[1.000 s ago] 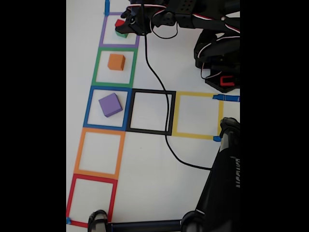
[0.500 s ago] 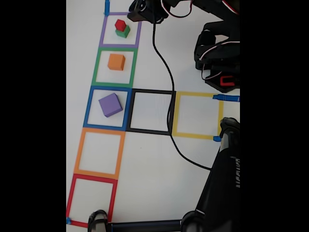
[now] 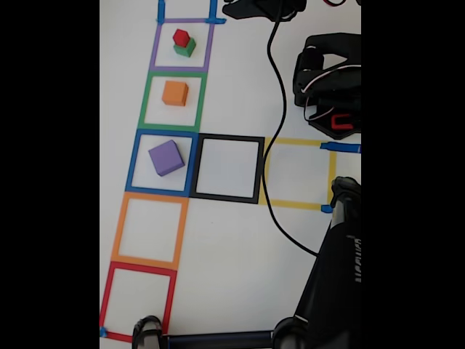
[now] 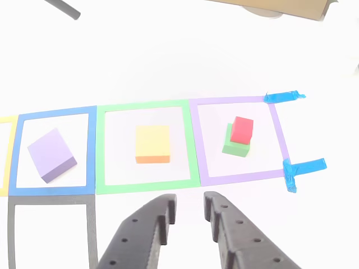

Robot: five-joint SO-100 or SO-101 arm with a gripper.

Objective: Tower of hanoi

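Cubes (image 4: 152,144) beyond claw (image 4: 189,206), apart; claw empty

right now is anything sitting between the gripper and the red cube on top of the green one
Nothing visible does. In the other view the gripper hangs empty with jaws apart, on the near side of the purple tape square. The red cube sits atop the green cube inside it, with only bare white table and the tape line between.

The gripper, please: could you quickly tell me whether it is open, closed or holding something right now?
Gripper: open and holding nothing; its jaws stand apart above the table, short of the orange cube.
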